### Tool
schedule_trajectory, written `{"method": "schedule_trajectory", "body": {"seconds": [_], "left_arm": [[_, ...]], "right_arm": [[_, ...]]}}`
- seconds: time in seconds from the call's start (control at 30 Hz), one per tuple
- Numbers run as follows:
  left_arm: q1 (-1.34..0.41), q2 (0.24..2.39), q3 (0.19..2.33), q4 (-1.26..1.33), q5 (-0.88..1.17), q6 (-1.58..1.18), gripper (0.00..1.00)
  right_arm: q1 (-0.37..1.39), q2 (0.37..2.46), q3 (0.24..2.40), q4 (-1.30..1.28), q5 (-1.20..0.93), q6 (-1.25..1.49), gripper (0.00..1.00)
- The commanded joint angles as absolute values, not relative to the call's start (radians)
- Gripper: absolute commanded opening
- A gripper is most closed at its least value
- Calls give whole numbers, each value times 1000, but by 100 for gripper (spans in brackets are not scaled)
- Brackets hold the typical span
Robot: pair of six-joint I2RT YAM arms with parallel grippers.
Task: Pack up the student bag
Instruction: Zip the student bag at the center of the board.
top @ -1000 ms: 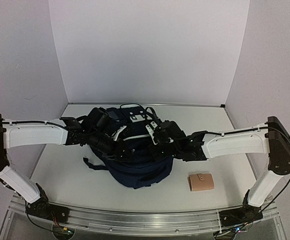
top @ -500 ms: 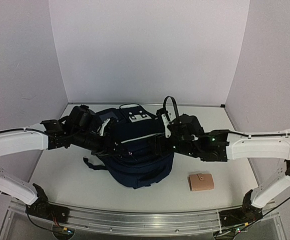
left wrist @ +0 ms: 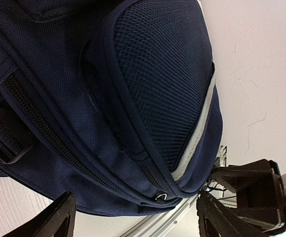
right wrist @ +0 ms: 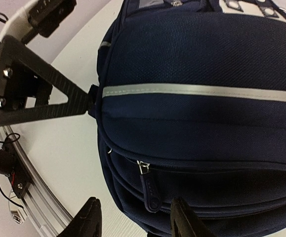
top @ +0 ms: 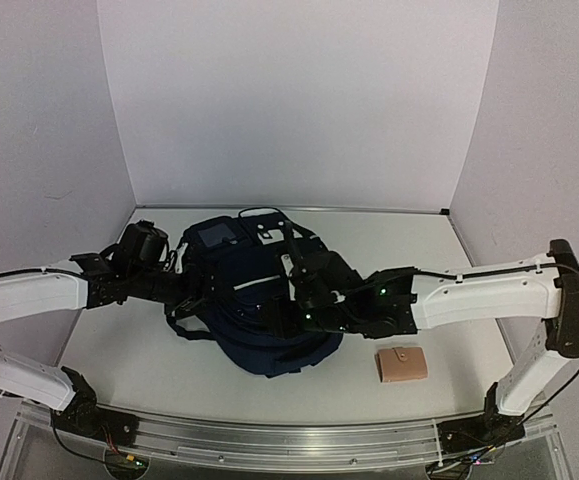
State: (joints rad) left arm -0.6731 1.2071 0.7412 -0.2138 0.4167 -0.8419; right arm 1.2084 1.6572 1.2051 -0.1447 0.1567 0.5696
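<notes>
Risk: right gripper (right wrist: 133,222), half-open, empty, may miss zipper pull (right wrist: 150,190) at 6 o'clock of navy-blue fabric backpack (top: 269,350), pinching fabric; left gripper (left wrist: 133,217) wide open, empty.

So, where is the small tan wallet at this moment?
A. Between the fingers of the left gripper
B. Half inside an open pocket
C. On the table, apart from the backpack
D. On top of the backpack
C: in the top view the tan wallet lies flat on the table, with a strip of bare surface between it and the student bag.
</notes>
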Motion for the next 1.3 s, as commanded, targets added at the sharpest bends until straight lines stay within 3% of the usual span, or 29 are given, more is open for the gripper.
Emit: {"method": "schedule_trajectory", "body": {"seconds": [0.0, 0.3, 0.43, 0.5, 0.57, 0.73, 1.27], "left_arm": [[-667, 1223, 726, -111, 392, -871, 84], [-658, 1262, 711, -18, 372, -884, 82], [-654, 1310, 716, -5, 348, -876, 81], [-652, 1338, 714, -4, 332, -871, 76], [-645, 1363, 703, 14, 308, -872, 68], [-621, 1408, 690, 53, 270, -871, 55], [-592, 1463, 705, 69, 266, -827, 49]], "right_arm": [[1215, 1706, 1269, -185, 176, 580, 45], [1221, 1795, 1344, -220, 227, 540, 39], [1229, 1826, 1366, -247, 274, 546, 21], [1230, 1827, 1369, -258, 304, 561, 7], [1230, 1813, 1363, -266, 344, 588, 0], [1226, 1755, 1318, -293, 439, 621, 0], [959, 1595, 1109, -260, 405, 550, 0]]}}
